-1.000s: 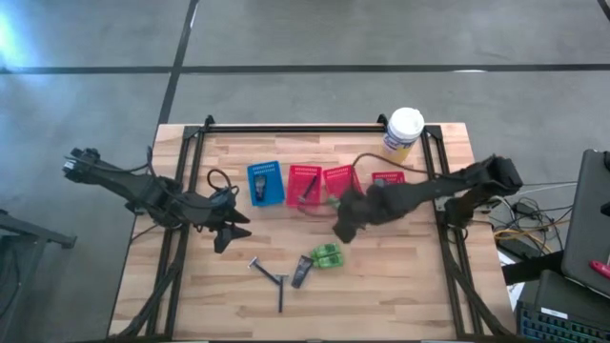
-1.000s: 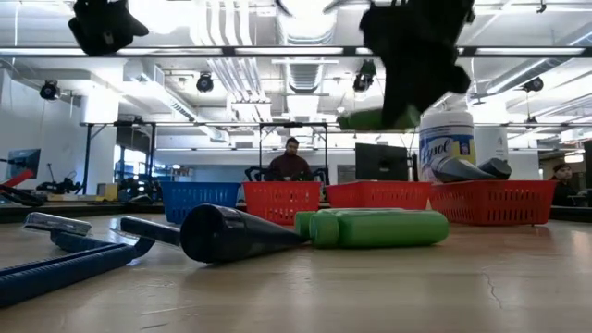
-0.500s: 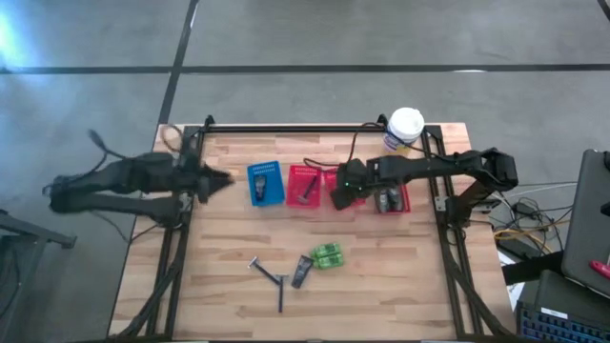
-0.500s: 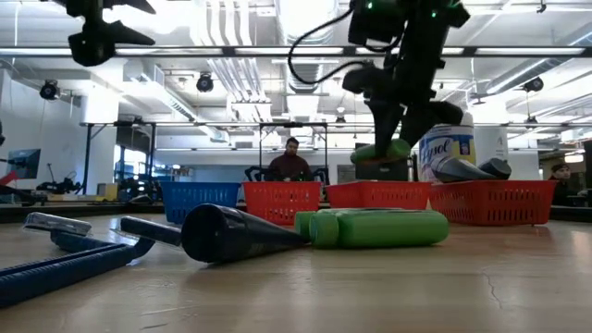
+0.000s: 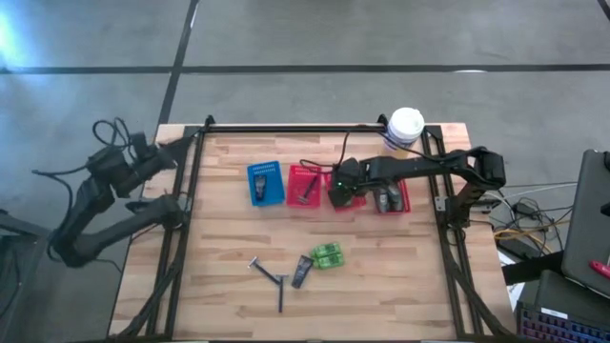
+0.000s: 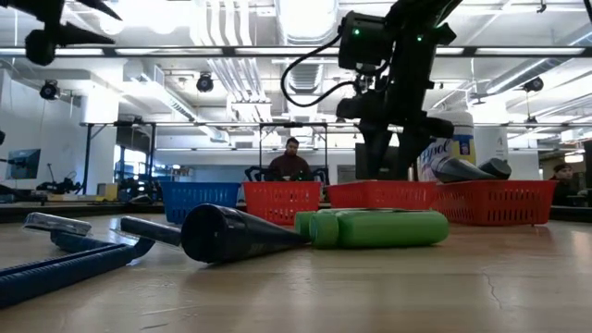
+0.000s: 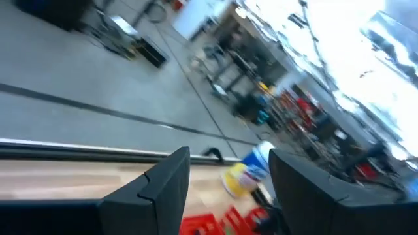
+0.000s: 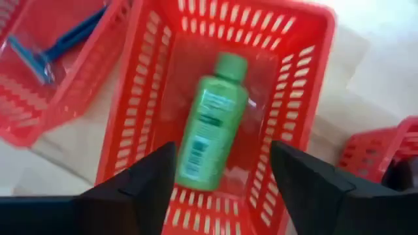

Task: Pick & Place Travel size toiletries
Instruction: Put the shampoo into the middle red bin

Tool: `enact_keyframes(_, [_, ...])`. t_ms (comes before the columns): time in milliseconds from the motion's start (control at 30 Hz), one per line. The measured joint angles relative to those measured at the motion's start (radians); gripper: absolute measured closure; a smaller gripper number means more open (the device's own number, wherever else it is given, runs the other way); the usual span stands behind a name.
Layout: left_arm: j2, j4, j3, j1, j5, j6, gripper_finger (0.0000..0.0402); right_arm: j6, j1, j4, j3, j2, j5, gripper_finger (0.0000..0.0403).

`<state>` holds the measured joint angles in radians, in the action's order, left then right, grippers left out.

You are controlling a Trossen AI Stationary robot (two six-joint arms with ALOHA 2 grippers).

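Right gripper hung right over the middle red basket with its fingers spread apart, and a green bottle lay loose inside it. Left gripper sat way off that basket, over the table's far left corner, fingers apart and empty.

Four baskets are set in a row across the far half of the counter. A bottle lies in the third basket from the left, with the right tool poised directly above it, fingers parted. A razor lies in the second basket, just beside. A canister stands behind the row at the far right corner. Nearer the front, two bottles, a tube and two razors lie close together. The left tool is held over the counter's left edge, fingers apart.
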<state>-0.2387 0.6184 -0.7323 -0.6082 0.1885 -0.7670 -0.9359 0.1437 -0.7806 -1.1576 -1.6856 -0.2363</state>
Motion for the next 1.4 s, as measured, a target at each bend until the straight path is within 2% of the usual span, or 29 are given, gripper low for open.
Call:
enact_keyframes(200, [0.047, 0.0, 0.074, -0.153, -0.002, 0.0, 0.0189, 0.079, -0.014, 0.008, -0.003, 0.032, 0.012, 0.0117])
enact_keyframes(367, [0.107, 0.002, 0.186, -0.271, -0.004, 0.0, 0.0188, 0.38, -0.124, 0.004, -0.042, 0.071, 0.139, 0.0101])
enact_keyframes(500, [0.172, 0.006, 0.298, -0.371, -0.006, 0.0, 0.0188, 0.538, -0.244, 0.005, -0.053, 0.074, 0.222, 0.0102])
enact_keyframes(700, [0.236, 0.03, 0.419, -0.51, -0.005, 0.0, 0.0188, 0.533, -0.342, 0.019, -0.052, 0.021, 0.222, 0.0126])
enact_keyframes(967, [0.236, 0.056, 0.496, -0.692, -0.009, 0.0, 0.0188, 0.551, -0.348, 0.105, -0.051, -0.082, 0.221, 0.0154])
enact_keyframes(1167, [0.237, 0.056, 0.543, -0.857, -0.008, 0.0, 0.0188, 0.663, -0.351, 0.11, -0.091, -0.178, 0.218, 0.0151])
enact_keyframes(1400, [0.237, 0.074, 0.563, -0.877, -0.015, 0.0, 0.0188, 0.741, -0.35, 0.106, -0.16, -0.267, 0.224, 0.0142])
